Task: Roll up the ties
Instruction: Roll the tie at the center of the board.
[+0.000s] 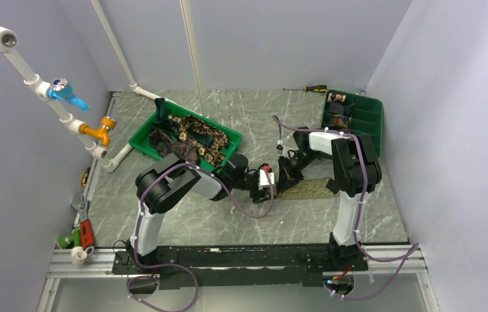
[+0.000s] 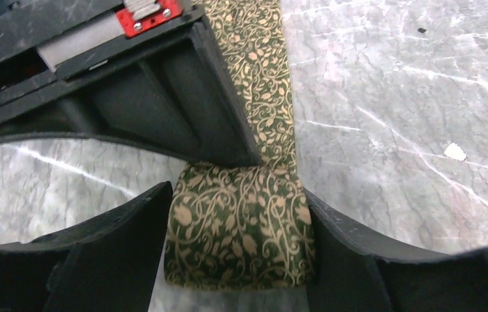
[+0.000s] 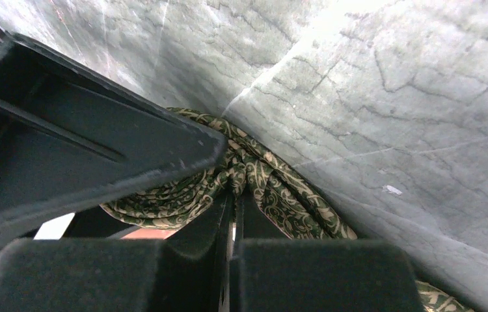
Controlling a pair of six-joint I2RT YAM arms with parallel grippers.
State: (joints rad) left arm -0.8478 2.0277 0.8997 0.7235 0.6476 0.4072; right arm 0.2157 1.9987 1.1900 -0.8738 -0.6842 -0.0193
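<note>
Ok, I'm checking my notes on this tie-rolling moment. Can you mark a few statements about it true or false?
The tie being rolled is green with a tan vine pattern. True.
The right end effector pinches it. True.
The tie is fully rolled. False: a flat strip runs out from the roll.
The screwdriver lies inside a tray. False: it lies on the table, near the divided tray.

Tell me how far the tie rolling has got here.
Done: rolled ties sit in the compartment tray. In hand: an olive vine-patterned tie, partly coiled, its tail flat on the table; left gripper is still closing around it, right gripper has jaws closed on it. Left: the heap of unrolled ties in the other green tray.
</note>
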